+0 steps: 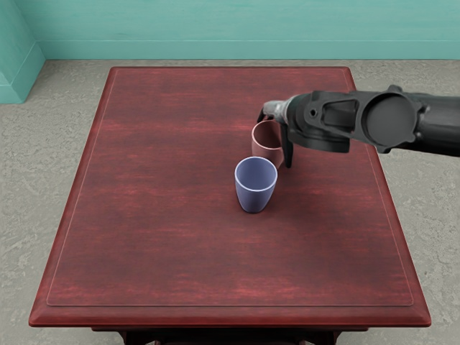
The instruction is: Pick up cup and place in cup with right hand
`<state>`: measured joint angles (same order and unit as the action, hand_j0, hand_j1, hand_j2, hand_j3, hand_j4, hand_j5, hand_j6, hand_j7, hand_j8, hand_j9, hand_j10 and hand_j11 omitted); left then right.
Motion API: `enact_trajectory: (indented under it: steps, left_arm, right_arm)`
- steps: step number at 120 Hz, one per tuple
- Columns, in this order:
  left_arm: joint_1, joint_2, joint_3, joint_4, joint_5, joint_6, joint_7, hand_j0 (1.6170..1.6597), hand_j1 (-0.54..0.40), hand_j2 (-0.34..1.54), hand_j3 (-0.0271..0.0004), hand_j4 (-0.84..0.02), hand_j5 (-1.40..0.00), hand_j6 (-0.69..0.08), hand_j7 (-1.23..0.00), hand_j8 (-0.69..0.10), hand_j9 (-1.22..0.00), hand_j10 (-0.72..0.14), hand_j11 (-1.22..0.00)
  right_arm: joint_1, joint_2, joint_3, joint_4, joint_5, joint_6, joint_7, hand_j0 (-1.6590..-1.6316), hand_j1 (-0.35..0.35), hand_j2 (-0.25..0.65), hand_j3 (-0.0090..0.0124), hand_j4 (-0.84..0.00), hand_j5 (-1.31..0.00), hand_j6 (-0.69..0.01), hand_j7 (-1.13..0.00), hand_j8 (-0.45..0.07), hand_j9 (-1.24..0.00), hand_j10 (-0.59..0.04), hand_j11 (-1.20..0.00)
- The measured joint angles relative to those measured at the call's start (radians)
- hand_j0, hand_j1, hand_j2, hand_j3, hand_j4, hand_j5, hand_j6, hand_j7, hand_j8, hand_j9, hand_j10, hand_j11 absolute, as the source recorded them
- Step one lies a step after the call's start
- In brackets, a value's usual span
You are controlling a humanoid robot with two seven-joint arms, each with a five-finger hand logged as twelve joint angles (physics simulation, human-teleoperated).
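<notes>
Head view, and nearest us runs the front edge of the red wooden table (230, 315), its dark underframe (230, 331) cut off by the picture's lower edge. Farther in, right of the middle of the tabletop, we find the blue cup (255, 199) standing upright, its long axis vertical and its wide mouth facing up; it narrows towards the base, and we can see down into it.

Just behind it, and a little to its right, is the pink cup (264, 154), also upright, mouth up, long axis vertical. The blue cup's rim covers its foot, so we cannot tell whether it rests on the wood or hangs just above, nor whether the two cups touch.

At the pink cup we see the right hand (274, 143), its arm (438, 123) coming in from the picture's right edge, which cuts it off. The fingers are apart, with the cup between them: a dark one points down along its right side, another bends beside the far left of the rim. We cannot tell whether they are clamped on it; the hand's own bulk hides the rest.

Beyond the table lie the grey floor (57, 158) and the teal wall (230, 32).
</notes>
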<state>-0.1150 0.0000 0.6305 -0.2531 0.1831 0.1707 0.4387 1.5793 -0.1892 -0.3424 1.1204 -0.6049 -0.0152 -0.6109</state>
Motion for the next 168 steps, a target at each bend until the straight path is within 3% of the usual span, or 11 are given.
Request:
enact_trajectory:
  steps: [47, 92, 103, 105, 106, 107, 112, 133, 141, 148, 168]
  left_arm:
    - [0.0, 0.0, 0.0, 0.0, 0.0, 0.0, 0.0, 1.6581, 0.349, 0.0, 0.0, 0.0, 0.0, 0.0, 0.0, 0.0, 0.0, 0.0, 0.0]
    - [0.0, 0.0, 0.0, 0.0, 0.0, 0.0, 0.0, 1.6581, 0.349, 0.0, 0.0, 0.0, 0.0, 0.0, 0.0, 0.0, 0.0, 0.0, 0.0]
    - [0.0, 0.0, 0.0, 0.0, 0.0, 0.0, 0.0, 1.6581, 0.349, 0.0, 0.0, 0.0, 0.0, 0.0, 0.0, 0.0, 0.0, 0.0, 0.0]
    - [0.0, 0.0, 0.0, 0.0, 0.0, 0.0, 0.0, 1.6581, 0.349, 0.0, 0.0, 0.0, 0.0, 0.0, 0.0, 0.0, 0.0, 0.0, 0.0]
    - [0.0, 0.0, 0.0, 0.0, 0.0, 0.0, 0.0, 1.6581, 0.349, 0.0, 0.0, 0.0, 0.0, 0.0, 0.0, 0.0, 0.0, 0.0, 0.0]
    - [0.0, 0.0, 0.0, 0.0, 0.0, 0.0, 0.0, 1.6581, 0.349, 0.0, 0.0, 0.0, 0.0, 0.0, 0.0, 0.0, 0.0, 0.0, 0.0]
    - [0.0, 0.0, 0.0, 0.0, 0.0, 0.0, 0.0, 1.6581, 0.349, 0.0, 0.0, 0.0, 0.0, 0.0, 0.0, 0.0, 0.0, 0.0, 0.0]
    - [0.0, 0.0, 0.0, 0.0, 0.0, 0.0, 0.0, 1.6581, 0.349, 0.0, 0.0, 0.0, 0.0, 0.0, 0.0, 0.0, 0.0, 0.0, 0.0]
    - [0.0, 0.0, 0.0, 0.0, 0.0, 0.0, 0.0, 1.6581, 0.349, 0.0, 0.0, 0.0, 0.0, 0.0, 0.0, 0.0, 0.0, 0.0, 0.0]
    - [0.0, 0.0, 0.0, 0.0, 0.0, 0.0, 0.0, 1.6581, 0.349, 0.0, 0.0, 0.0, 0.0, 0.0, 0.0, 0.0, 0.0, 0.0, 0.0]
    - [0.0, 0.0, 0.0, 0.0, 0.001, 0.0, 0.0, 1.6581, 0.349, 0.0, -0.0001, 0.0, 0.0, 0.0, 0.0, 0.0, 0.0, 0.0, 0.0]
  right_arm:
    - [-0.011, 0.018, 0.01, -0.019, -0.026, -0.008, 0.0, -1.658, -0.062, -0.048, 0.0, -0.243, -0.31, -0.244, -0.31, -0.243, -0.31, -0.242, -0.31]
    - [-0.018, 0.028, 0.035, -0.027, -0.027, -0.009, 0.0, -1.6581, 0.1, -0.039, 0.0002, -0.339, -0.44, -0.34, -0.44, -0.34, -0.44, -0.34, -0.44]
    - [-0.019, 0.027, 0.041, -0.026, -0.025, -0.006, 0.0, -1.6571, 0.098, -0.039, 0.0003, -0.372, -0.49, -0.331, -0.49, -0.372, -0.49, -0.371, -0.49]
    - [-0.019, 0.027, 0.042, -0.025, -0.025, -0.006, 0.0, -1.6568, 0.094, -0.048, -0.0002, -0.378, -0.5, -0.335, -0.5, -0.378, -0.5, -0.378, -0.5]
    - [-0.019, 0.026, 0.043, -0.025, -0.025, -0.006, 0.0, -1.6562, 0.078, -0.044, -0.0022, -0.381, -0.5, -0.313, -0.5, -0.38, -0.51, -0.379, -0.51]
    - [-0.019, 0.026, 0.044, -0.025, -0.024, -0.006, 0.0, -1.6561, 0.074, -0.05, -0.0004, -0.383, -0.51, -0.318, -0.5, -0.382, -0.51, -0.381, -0.51]
    - [-0.019, 0.026, 0.047, -0.024, -0.025, -0.005, 0.0, -1.6564, 0.096, -0.055, 0.0, -0.396, -0.53, -0.344, -0.52, -0.397, -0.53, -0.396, -0.53]
    - [-0.019, 0.022, 0.056, -0.017, -0.021, 0.002, 0.0, -1.6545, 0.138, -0.009, -0.0001, -0.341, -0.62, -0.286, -0.6, -0.329, -0.62, -0.444, -0.62]
    - [-0.018, 0.02, 0.059, -0.014, -0.02, 0.004, 0.0, -1.6548, 0.184, 0.074, -0.0002, -0.306, -0.65, -0.262, -0.62, -0.306, -0.64, -0.457, -0.64]
    - [-0.017, 0.015, 0.064, -0.009, -0.021, 0.004, 0.0, -1.6534, 0.144, -0.013, 0.0, -0.308, -0.66, -0.258, -0.64, -0.307, -0.66, -0.464, -0.66]
    - [-0.006, 0.003, 0.073, -0.002, -0.019, 0.008, 0.0, -1.6535, 0.214, 0.127, -0.0004, -0.266, -0.68, -0.236, -0.66, -0.287, -0.68, -0.479, -0.68]
